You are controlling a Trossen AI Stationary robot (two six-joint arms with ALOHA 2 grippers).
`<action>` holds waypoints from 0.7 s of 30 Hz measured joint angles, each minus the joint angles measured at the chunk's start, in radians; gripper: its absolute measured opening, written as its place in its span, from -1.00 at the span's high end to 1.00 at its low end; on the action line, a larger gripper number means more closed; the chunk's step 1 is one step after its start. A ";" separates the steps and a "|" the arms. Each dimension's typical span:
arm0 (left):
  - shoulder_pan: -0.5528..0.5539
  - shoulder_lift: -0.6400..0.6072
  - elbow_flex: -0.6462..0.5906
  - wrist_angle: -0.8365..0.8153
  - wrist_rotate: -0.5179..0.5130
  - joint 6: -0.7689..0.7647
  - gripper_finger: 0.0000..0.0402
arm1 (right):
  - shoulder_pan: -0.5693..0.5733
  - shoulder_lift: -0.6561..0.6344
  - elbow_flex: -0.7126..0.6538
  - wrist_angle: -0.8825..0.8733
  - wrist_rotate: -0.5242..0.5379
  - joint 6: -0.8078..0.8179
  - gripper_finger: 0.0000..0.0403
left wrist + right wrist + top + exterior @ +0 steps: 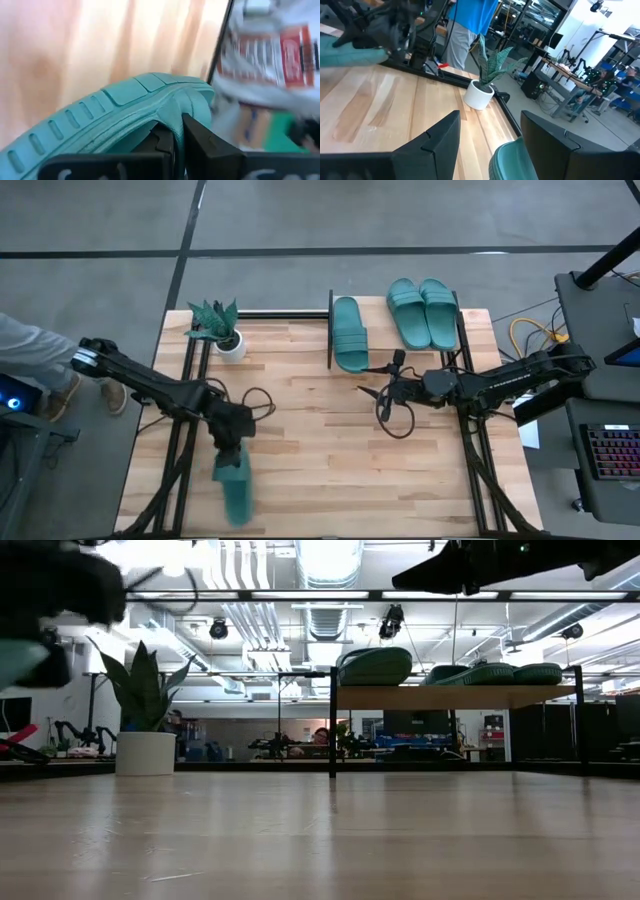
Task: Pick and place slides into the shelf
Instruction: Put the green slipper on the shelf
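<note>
Three teal slides lie on the shelf's light-wood top (378, 340) at the table's far side: one (349, 332) at its left end and two (410, 312) (440, 310) side by side at its right; they also show in the low view (375, 667). My left gripper (232, 448) is over the table's near left part, shut on the fourth teal slide (236, 488). My right gripper (380, 393) is open and empty above the table, just near of the shelf, pointing toward the table's left. My left gripper pinches the slide's rim (175, 117) at one end between its two fingers (200, 142). The slide reaches from the fingers toward the table's near edge. In the low view the slide (20, 658) is lifted clear, well above the tabletop.
A spiky green plant in a white pot (222, 330) stands at the far left of the table. Cables (400, 420) loop from both wrists. A person in a blue shirt (465, 20) stands beyond the table. A person's trouser leg shows at the left.
</note>
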 joint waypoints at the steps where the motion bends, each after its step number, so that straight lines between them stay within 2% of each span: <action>1: 0.000 -0.025 0.005 0.000 -0.055 0.003 1.00 | 0.000 0.000 0.000 0.003 0.000 0.001 0.01; 5: 0.000 -0.112 0.026 0.001 -0.283 0.108 1.00 | 0.000 0.000 0.000 0.016 0.000 -0.001 0.01; 12: 0.001 -0.217 0.035 0.061 -0.651 0.476 1.00 | 0.005 -0.029 0.000 0.063 0.000 -0.031 0.01; 18: 0.001 -0.265 0.033 0.212 -0.892 0.835 1.00 | 0.052 -0.099 0.001 0.065 0.000 -0.075 0.01; 21: 0.002 -0.281 0.033 0.328 -0.951 0.985 1.00 | 0.086 -0.123 0.001 0.066 0.000 -0.109 0.01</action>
